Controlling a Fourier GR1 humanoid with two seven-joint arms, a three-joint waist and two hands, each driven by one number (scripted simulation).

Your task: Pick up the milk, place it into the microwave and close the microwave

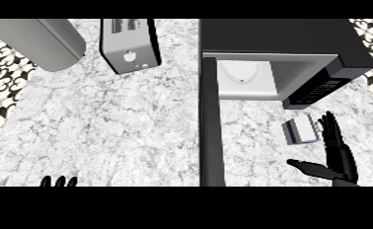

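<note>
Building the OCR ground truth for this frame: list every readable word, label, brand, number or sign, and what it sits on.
No readable text anywhere.
toaster: a small pale apple-like mark on its side, no letters.
microwave: light dots on its keypad, too small to read.
milk: lying on the counter, a dark band on one side, no legible print.

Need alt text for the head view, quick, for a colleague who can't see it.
The milk carton lies on the marble counter before the open microwave, its door swung out; the open right hand is beside the carton. A toaster stands behind; left hand's fingertips show at the lower edge.
</note>
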